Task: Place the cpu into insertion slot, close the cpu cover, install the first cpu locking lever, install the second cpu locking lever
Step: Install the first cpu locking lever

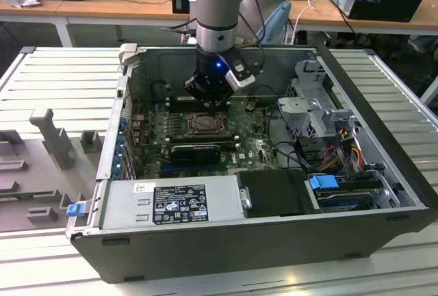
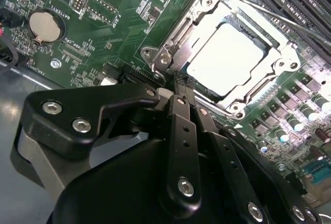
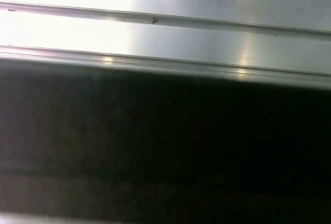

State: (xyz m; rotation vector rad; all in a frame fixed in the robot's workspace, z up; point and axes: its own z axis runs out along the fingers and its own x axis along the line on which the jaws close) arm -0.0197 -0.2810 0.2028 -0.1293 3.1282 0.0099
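Sits seated in the socket: cpu, framed by the lowered cover. Hovers beside the socket's edge, gripper, fingers pinched narrow, holding nothing, presumably for lever work.

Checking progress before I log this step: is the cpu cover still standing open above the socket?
No. In the second wrist view the cpu cover lies flat, framing the cpu.

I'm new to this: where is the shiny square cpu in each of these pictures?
Exterior view: the cpu sits mid-motherboard inside the open case, just below the gripper.
Second wrist view: cpu framed by the cpu cover, beyond the gripper.
First wrist view: not in it.
Shared landmark: the cpu cover.
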